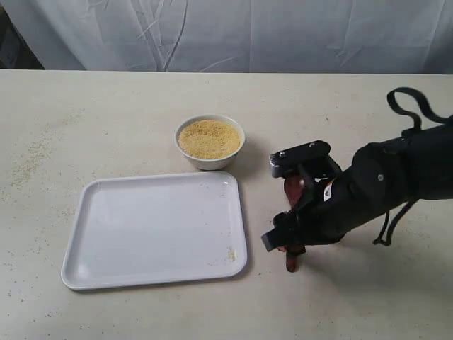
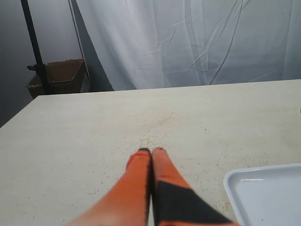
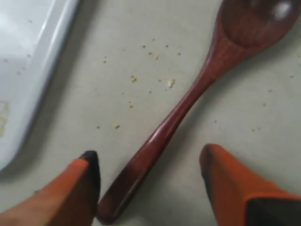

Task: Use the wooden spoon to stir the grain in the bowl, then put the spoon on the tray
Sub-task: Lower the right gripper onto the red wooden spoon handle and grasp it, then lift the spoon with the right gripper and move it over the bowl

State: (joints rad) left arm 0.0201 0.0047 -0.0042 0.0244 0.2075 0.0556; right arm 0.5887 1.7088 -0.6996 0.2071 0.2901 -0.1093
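Right tool spread — low, astride wooden spoon

A robot lab's recording bench

A creased white cloth backdrop hangs behind a pale speckled table, where a tray and a bowl of grain sit like props beside a black-sleeved robot arm. Past the table's edge, the left wrist view shows a black stand pole, an open cardboard box and a bare grey wall.
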